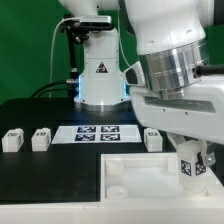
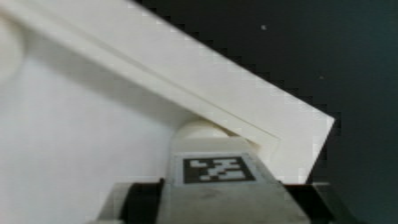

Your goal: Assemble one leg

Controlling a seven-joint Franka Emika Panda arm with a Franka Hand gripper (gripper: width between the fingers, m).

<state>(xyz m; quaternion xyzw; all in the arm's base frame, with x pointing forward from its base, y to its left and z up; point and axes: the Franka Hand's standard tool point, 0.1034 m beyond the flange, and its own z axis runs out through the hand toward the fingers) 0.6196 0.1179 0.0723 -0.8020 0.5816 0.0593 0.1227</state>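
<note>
My gripper (image 1: 188, 163) is shut on a white leg (image 1: 187, 166) with a black-and-white tag and holds it upright over the right near corner of the large white panel (image 1: 130, 178). In the wrist view the held leg (image 2: 217, 172) fills the space between my dark fingers (image 2: 146, 200), its tip close to the round corner socket (image 2: 210, 130) just inside the panel's rim (image 2: 196, 85). I cannot tell whether the leg touches the socket. Three more legs lie on the black table: two at the exterior view's left (image 1: 12, 140) (image 1: 40, 139) and one at the right (image 1: 153, 139).
The marker board (image 1: 96, 133) lies flat on the table behind the panel, between the loose legs. The arm's white base (image 1: 100, 75) stands behind it. The arm's wrist (image 1: 175, 60) hides the far right of the scene.
</note>
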